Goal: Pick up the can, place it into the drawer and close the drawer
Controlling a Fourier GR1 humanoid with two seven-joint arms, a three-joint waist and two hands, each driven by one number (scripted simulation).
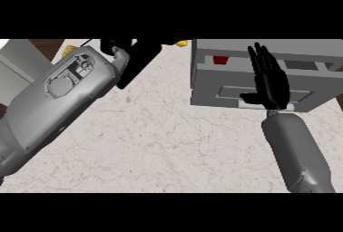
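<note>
A grey drawer unit stands on the counter at the upper right, its drawer open towards me. Inside, near the back left, the red can shows. My right hand is open, its straight fingers pointing up over the drawer's front panel, with the thumb out to the left. My left hand is up at the top centre, fingers straight and pointing down, holding nothing that I can see.
A yellow object peeks out at the top edge beside the drawer unit; another yellow bit shows behind my left forearm. The marbled counter spreads below. A pale cabinet stands at the far left.
</note>
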